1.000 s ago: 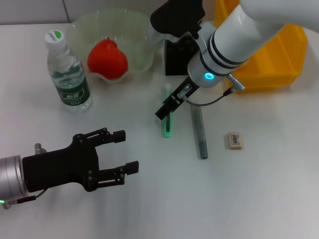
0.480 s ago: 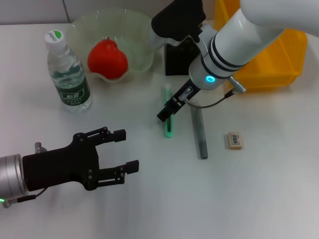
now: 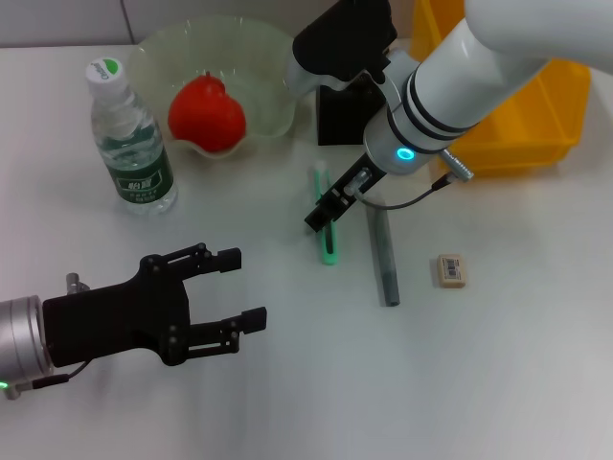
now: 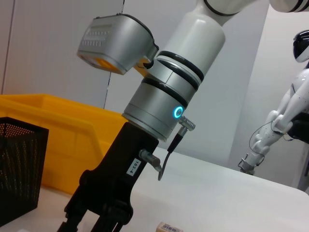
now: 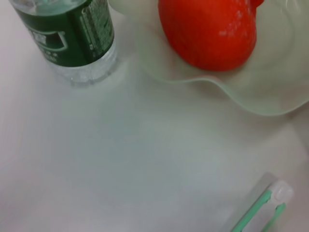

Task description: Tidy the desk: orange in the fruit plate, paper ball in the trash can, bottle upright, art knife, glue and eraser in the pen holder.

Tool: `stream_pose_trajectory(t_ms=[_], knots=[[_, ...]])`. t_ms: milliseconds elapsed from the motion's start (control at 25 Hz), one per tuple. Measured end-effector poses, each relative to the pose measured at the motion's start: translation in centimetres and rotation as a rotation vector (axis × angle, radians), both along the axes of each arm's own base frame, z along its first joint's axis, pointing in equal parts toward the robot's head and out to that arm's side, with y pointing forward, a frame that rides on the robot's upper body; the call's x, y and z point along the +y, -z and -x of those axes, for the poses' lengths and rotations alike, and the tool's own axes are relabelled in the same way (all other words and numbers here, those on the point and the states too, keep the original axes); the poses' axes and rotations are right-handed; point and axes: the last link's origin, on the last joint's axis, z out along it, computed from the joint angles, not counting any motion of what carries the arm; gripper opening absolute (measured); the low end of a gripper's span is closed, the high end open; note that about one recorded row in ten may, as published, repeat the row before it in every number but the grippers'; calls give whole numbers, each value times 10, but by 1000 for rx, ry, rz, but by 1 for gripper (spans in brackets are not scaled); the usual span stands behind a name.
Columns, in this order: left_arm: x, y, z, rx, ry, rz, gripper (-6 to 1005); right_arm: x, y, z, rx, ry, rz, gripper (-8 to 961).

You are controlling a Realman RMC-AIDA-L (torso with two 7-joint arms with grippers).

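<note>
The orange lies in the pale green fruit plate. The bottle stands upright to its left. The green art knife lies flat on the table. My right gripper hovers right over its middle, open, with nothing in it. The grey glue stick and the eraser lie to the right. The black pen holder stands behind, partly hidden by my right arm. My left gripper is open and empty at the front left. No paper ball shows.
The yellow trash can stands at the back right. The right wrist view shows the bottle, the orange, the plate rim and the knife's end. The left wrist view shows the pen holder and the eraser.
My right gripper has stayed in about the same place over the art knife. The left arm has not moved.
</note>
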Motion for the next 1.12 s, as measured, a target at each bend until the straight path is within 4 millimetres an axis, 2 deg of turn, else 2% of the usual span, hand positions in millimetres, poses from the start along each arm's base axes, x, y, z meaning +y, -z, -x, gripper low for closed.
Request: stream_pose_trajectory(t_ms=[80, 600, 1120], knots=[[0, 0, 0, 0, 1, -1, 812, 0, 0, -1, 0, 1, 0, 795], [2, 1, -2, -2, 9, 6, 812, -1, 0, -2, -2, 6, 5, 293], [1, 0, -2, -1, 10, 7, 812, -1, 0, -3, -3, 12, 3, 286]])
